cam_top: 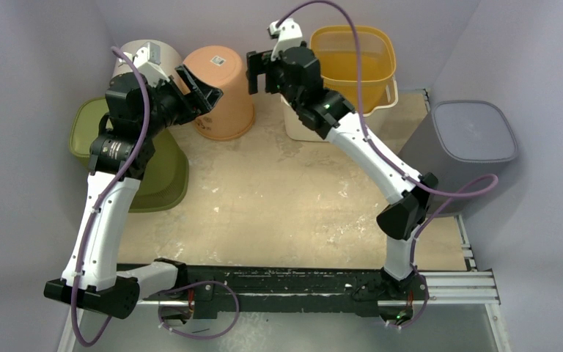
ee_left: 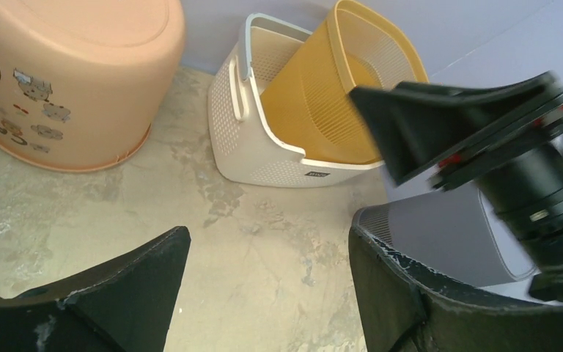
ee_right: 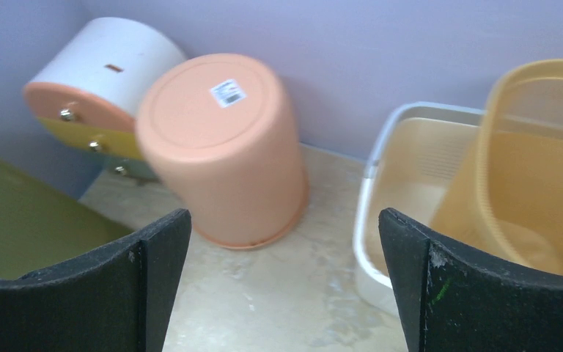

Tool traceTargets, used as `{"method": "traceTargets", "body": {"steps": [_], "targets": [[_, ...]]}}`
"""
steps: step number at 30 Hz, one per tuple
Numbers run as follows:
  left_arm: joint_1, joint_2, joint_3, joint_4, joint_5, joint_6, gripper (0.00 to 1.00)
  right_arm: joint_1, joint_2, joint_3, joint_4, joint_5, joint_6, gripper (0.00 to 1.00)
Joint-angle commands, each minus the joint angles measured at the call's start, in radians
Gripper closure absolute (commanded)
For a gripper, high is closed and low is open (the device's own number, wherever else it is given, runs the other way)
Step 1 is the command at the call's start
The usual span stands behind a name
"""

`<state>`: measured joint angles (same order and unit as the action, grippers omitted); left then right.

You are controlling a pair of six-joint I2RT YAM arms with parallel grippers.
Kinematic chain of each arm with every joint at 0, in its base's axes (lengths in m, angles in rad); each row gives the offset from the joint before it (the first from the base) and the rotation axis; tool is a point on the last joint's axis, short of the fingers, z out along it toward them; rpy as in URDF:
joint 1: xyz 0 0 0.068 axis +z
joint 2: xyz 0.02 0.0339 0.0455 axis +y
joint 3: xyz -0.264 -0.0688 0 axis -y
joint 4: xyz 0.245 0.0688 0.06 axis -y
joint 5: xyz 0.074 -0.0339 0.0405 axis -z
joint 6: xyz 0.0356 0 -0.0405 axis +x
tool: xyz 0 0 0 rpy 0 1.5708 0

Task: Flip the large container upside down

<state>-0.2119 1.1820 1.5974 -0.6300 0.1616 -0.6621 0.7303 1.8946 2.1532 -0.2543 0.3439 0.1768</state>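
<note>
Peach bucket (cam_top: 227, 103) stands rim-down between left pincer (cam_top: 201, 88) and right pincer (cam_top: 258, 73), both released; judgement: back each straight away without brushing its wall.

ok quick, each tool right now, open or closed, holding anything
Left tool: open, holding nothing.
Right tool: open, holding nothing.

white arm links (cam_top: 106, 213), black joints (cam_top: 403, 214), black wedge gripper fingers (ee_right: 476, 293), purple cables (cam_top: 144, 110)
</note>
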Motion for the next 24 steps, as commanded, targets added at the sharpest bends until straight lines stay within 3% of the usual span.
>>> {"method": "traceTargets", "body": {"steps": [1,6,19,24], "targets": [[-0.004,-0.015,-0.025,0.043,0.024,-0.008,0.23,-0.096,0.047,0.156,-0.245,0.11,-0.053,0.02],[-0.004,-0.019,-0.044,0.038,0.024,-0.007,0.23,-0.229,0.163,0.342,-0.401,-0.019,-0.041,0.06],[-0.004,0.001,-0.079,0.044,0.02,0.007,0.23,-0.335,0.247,0.318,-0.349,-0.187,-0.077,0.08],[-0.004,0.011,-0.083,0.052,0.019,0.007,0.23,-0.344,0.265,0.3,-0.345,-0.176,-0.096,0.23]]}}
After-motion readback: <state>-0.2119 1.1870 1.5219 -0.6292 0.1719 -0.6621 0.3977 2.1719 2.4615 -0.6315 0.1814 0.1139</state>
